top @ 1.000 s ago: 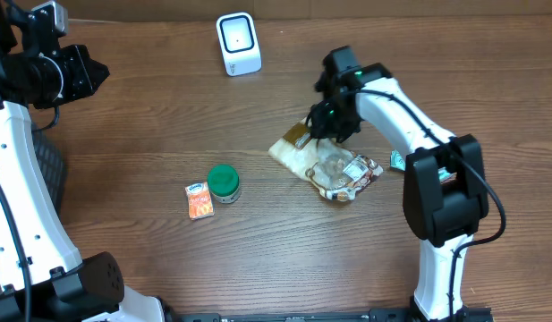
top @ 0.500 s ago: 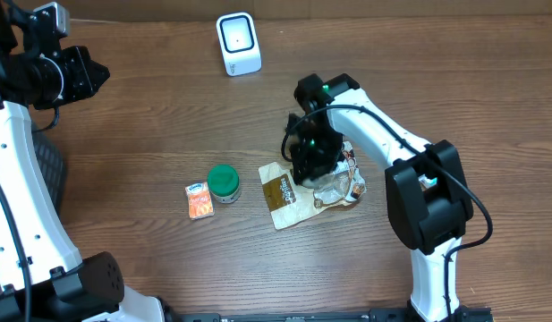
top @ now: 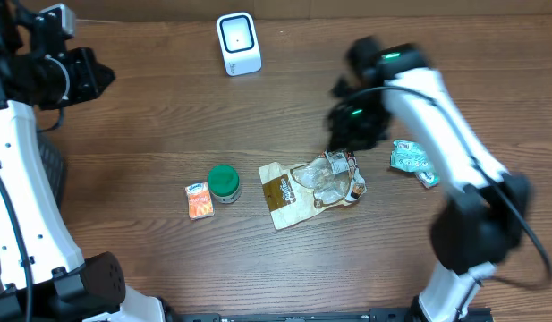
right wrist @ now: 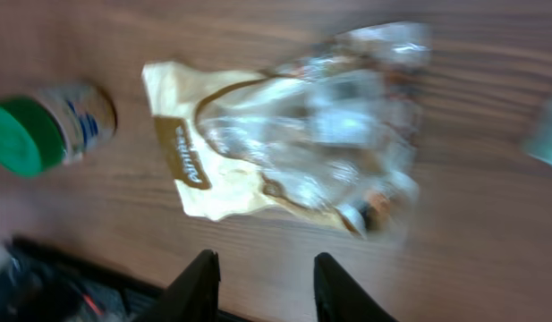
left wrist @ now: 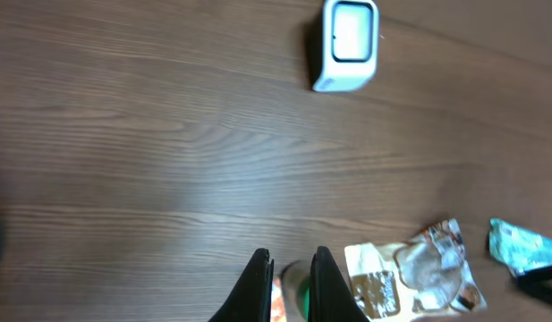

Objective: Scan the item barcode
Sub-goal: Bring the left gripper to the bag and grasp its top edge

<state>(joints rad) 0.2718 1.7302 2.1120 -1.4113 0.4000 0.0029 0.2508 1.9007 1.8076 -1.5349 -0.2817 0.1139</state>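
A crumpled clear-and-cream snack bag (top: 311, 183) lies flat on the wooden table; the right wrist view shows the same bag (right wrist: 302, 134) just beyond my fingers. My right gripper (top: 349, 136) hovers blurred above the bag's far right end, open and empty (right wrist: 267, 279). The white barcode scanner (top: 238, 43) stands at the table's far edge, also visible as the scanner (left wrist: 350, 40) in the left wrist view. My left gripper (top: 89, 75) is high at the far left, shut on nothing (left wrist: 292, 261).
A green-lidded jar (top: 225, 182) and a small orange box (top: 199, 199) sit left of the bag. A teal packet (top: 411, 161) lies to the bag's right. Bare wood stretches between the scanner and the bag.
My right gripper dragged the snack bag left and toward the front, then let go and swung up and right, off the bag. The left arm stayed put.
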